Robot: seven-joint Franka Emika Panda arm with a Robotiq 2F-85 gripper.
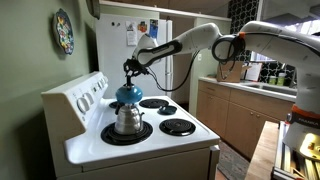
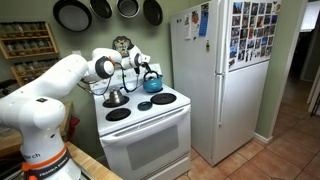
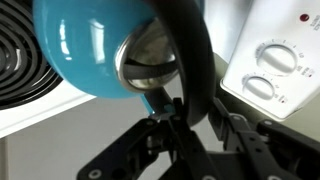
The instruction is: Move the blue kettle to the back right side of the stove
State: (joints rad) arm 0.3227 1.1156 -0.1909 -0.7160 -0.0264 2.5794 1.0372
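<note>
Gripper [image 3: 190, 128] seen from the wrist, closed down to a narrow gap. Fingers [image 3: 152, 140] pressed on either side of the dark arched handle [image 3: 192, 60], with nothing else held. Blue kettle [image 3: 85, 50] carried by that handle and filling the upper left of the wrist view. Round body tipped, with its shiny metal top [image 3: 150, 60] turned toward the camera.

Shown only in the wrist view: the clamp on the handle at close range. Also seen there: two round knobs [image 3: 270, 70] of the back panel just beside the kettle, and a coil burner [image 3: 18, 55] at the far edge.

Shown only in the exterior views: the place of the kettle [image 1: 127, 94] on the stove [image 1: 140, 150]. At the rear, close against the raised panel, directly behind the silver pot [image 1: 127, 121] in one exterior view. In the other, kettle [image 2: 152, 84] beside the pot [image 2: 117, 97], on the side nearer the white refrigerator [image 2: 215, 90]. Gripper [image 2: 146, 67] directly above the kettle in both exterior views. Dark pans [image 2: 72, 13] on the wall visible in one exterior view only.

Handle arch upright, running straight from the kettle's top up into the gripper [image 1: 131, 68]. Direction of the spout not legible in any view. Contact between the kettle's base and the burner beneath also not decidable.
</note>
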